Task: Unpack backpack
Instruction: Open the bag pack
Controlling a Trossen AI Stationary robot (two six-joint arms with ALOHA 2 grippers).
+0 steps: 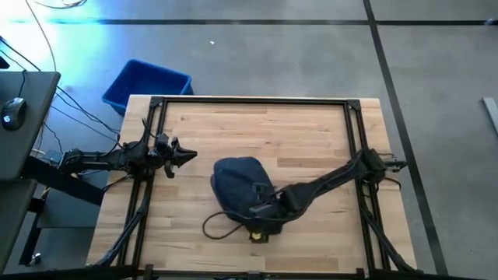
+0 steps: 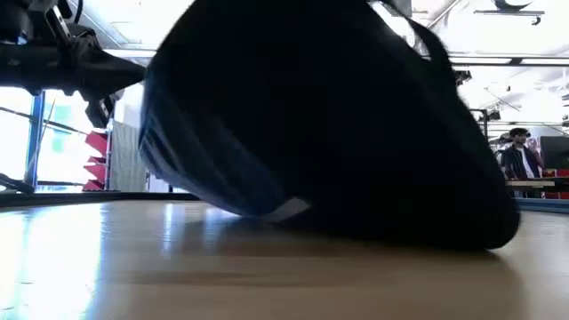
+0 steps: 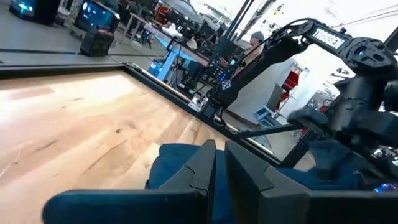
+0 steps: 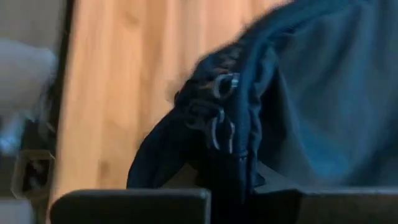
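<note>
While the right pincer sits clamped on the backpack mid-worktop | step: likely opening it | left pincer together, idle beside | next: likely needs the zip drawn open

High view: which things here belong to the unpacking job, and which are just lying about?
Job:
- backpack
- right end effector, shut on backpack fabric
- left end effector, shut, waiting left of the backpack

Lying about:
- blue bin, on the floor beyond the table
</note>
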